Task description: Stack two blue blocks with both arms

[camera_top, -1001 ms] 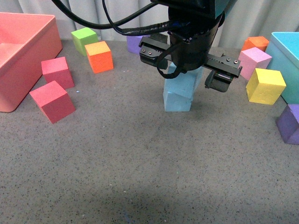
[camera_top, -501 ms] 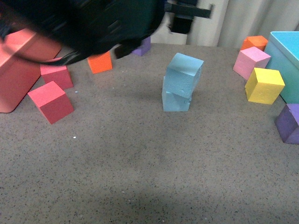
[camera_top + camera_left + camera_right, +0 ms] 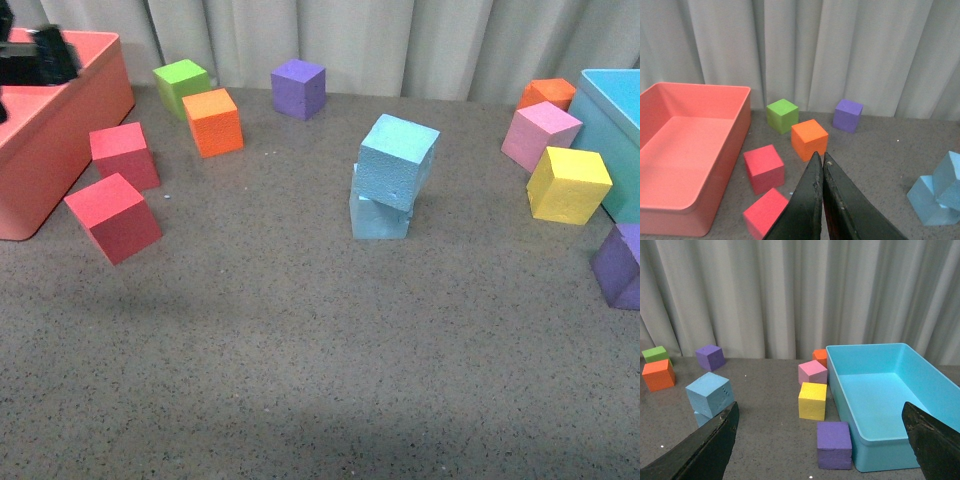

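Note:
The two blue blocks are stacked mid-table. The upper blue block [image 3: 397,160] sits twisted and slightly off-centre on the lower blue block [image 3: 378,216]. Nothing touches them. My left gripper [image 3: 820,157] is shut and empty, high above the table near the red cubes; a black part of that arm [image 3: 35,55] shows at the far left of the front view. The stack sits at the edge of the left wrist view [image 3: 945,177]. My right gripper [image 3: 820,407] is open and empty, well away from the stack [image 3: 710,394]. The right arm is not in the front view.
A pink bin [image 3: 70,125] stands far left and a turquoise bin [image 3: 610,125] far right. Two red cubes [image 3: 112,216], an orange cube [image 3: 212,121], a green cube [image 3: 181,84] and a purple cube [image 3: 298,87] lie left and back. Pink [image 3: 541,133], yellow [image 3: 567,184] and purple [image 3: 620,265] cubes lie right.
A gripper that hung open around the upper blue block has lifted off and swung away to the left. The stack now stands free, the upper block still skewed.

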Tool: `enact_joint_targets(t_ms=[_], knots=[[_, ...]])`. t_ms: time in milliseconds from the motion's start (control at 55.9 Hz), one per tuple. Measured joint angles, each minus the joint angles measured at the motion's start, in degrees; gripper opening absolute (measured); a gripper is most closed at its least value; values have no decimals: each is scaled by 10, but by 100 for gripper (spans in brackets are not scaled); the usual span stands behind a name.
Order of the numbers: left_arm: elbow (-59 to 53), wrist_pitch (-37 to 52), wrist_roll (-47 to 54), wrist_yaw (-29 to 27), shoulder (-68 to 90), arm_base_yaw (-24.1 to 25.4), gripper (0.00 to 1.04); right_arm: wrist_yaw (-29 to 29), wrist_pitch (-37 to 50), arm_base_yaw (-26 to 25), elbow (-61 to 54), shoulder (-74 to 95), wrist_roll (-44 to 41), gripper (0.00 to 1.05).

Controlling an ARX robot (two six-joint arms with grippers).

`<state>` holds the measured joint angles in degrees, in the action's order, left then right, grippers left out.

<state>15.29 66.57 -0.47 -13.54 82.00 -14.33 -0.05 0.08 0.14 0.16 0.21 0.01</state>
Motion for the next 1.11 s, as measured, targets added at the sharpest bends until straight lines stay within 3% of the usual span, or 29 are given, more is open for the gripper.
enact_joint_targets(t_ms=[590,644,733,1108], knots=[[-127,-168,0,84,-289,92,4,0,0,0,0,0,0,95],[-133,-192,0,124,-318,119,4,0,0,0,0,0,0,95],[-140,-227,0,132,-361,138,4,0,0,0,0,0,0,95],[-142,-388,0,134,-541,142,4,0,0,0,0,0,0,95]])
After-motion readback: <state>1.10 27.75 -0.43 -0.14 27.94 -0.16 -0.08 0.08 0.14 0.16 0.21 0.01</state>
